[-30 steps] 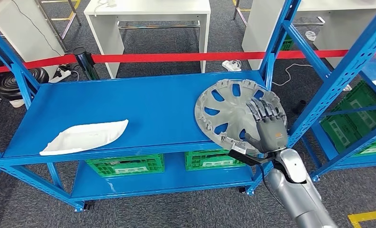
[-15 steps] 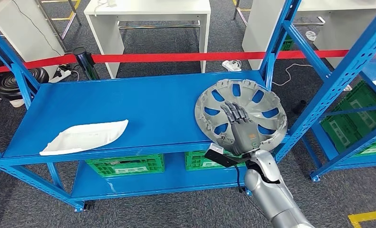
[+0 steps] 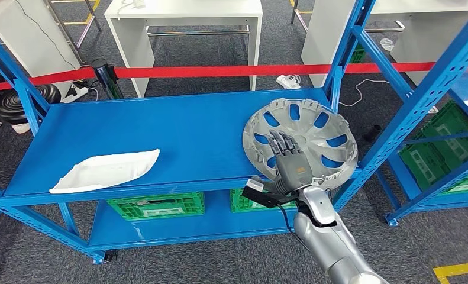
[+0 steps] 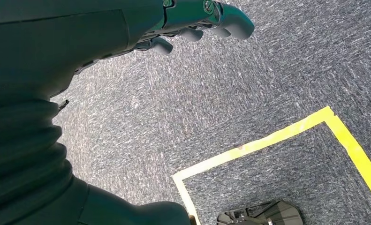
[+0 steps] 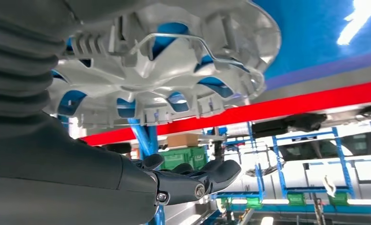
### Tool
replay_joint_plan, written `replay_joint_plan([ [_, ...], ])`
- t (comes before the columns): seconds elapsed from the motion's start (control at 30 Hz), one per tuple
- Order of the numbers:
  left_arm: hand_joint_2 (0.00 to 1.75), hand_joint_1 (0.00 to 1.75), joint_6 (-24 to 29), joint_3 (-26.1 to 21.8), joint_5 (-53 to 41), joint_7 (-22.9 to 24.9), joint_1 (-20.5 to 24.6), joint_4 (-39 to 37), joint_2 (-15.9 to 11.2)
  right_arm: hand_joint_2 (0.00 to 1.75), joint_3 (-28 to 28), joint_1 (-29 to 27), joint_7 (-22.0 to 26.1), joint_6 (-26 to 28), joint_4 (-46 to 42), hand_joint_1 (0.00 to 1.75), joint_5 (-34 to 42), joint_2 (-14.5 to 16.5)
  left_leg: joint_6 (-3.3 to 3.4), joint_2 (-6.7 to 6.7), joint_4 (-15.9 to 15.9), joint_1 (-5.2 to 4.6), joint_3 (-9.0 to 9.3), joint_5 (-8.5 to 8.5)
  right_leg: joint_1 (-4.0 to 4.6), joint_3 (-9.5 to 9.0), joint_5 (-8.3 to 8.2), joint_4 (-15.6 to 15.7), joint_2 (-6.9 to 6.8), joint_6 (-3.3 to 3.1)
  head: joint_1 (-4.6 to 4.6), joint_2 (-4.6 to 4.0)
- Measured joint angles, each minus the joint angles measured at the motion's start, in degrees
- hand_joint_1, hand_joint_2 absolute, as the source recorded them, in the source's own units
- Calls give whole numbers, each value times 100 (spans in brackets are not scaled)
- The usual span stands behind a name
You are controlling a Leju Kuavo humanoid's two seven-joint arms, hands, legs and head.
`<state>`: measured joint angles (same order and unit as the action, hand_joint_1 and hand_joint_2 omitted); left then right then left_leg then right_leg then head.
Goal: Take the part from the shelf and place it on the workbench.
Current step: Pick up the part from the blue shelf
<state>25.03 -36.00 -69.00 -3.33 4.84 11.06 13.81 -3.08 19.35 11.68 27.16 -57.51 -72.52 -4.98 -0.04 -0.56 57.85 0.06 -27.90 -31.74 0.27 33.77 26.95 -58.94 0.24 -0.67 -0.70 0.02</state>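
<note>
A grey hubcap [image 3: 302, 142] is seen lying on the blue shelf [image 3: 160, 136], at its right end, with its rim overhanging the front edge near the front right corner. The hubcap lies hollow side up; blue shelf surface shows through its spoke openings. The right hand [image 3: 289, 161] is raised over the hubcap's front left part, palm away from the camera, with the fingers [image 3: 281, 142] extended and slightly apart; nothing is grasped. Whether the hand touches the hubcap cannot be told from the head view. In the right wrist view the hubcap [image 5: 164, 70] is seen from close by, its clips and wire ring visible, while the right hand [image 5: 183, 180] is held apart from it with fingers stretched out side by side. A flat white part [image 3: 104, 170] is noted on the shelf near the front left corner, well apart from the hubcap. Green crates [image 3: 157, 204] are stored on the lower level beneath. A red barrier tape [image 3: 219, 71] is stretched behind the shelf, with a white table [image 3: 184, 18] beyond it. The left hand [image 4: 197, 21] is recorded above grey carpet [image 4: 249, 93] marked with yellow tape [image 4: 286, 133]; its fingers are stretched out and nothing is held.
</note>
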Motion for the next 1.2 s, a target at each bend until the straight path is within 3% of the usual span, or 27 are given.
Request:
replay_joint_plan([
  [0.1, 175, 0, 0, 0, -2, 10, -11, 0, -1, 0, -14, -1, -111, 42, 116, 0, -103, 2, 0, 0, 0, 0, 0, 0, 0, 0, 0, 0, 0, 0, 0, 0],
  [0.23, 175, 0, -1, 0, -3, 20, -24, -2, -3, 175, -27, -37, -242, 54, 217, 0, -167, 16, 0, 0, 0, 0, 2, 0, 1, 0, 0, 1, 0, 0, 0, 0],
  [0.77, 175, 0, -63, 0, -90, 80, -78, -2, -31, 175, 133, -525, -531, -179, 13, 0, -517, 48, 0, 2, 0, 0, 1, 0, 1, 1, 0, 1, 0, 0, 0, 0],
  [1.2, 175, 0, -57, -17, -50, 50, -127, -2, -46, 175, 216, -541, -609, -264, -76, 0, -941, 66, 0, 2, 0, 0, 2, 0, 1, 1, 0, 1, 1, 0, 0, 0],
])
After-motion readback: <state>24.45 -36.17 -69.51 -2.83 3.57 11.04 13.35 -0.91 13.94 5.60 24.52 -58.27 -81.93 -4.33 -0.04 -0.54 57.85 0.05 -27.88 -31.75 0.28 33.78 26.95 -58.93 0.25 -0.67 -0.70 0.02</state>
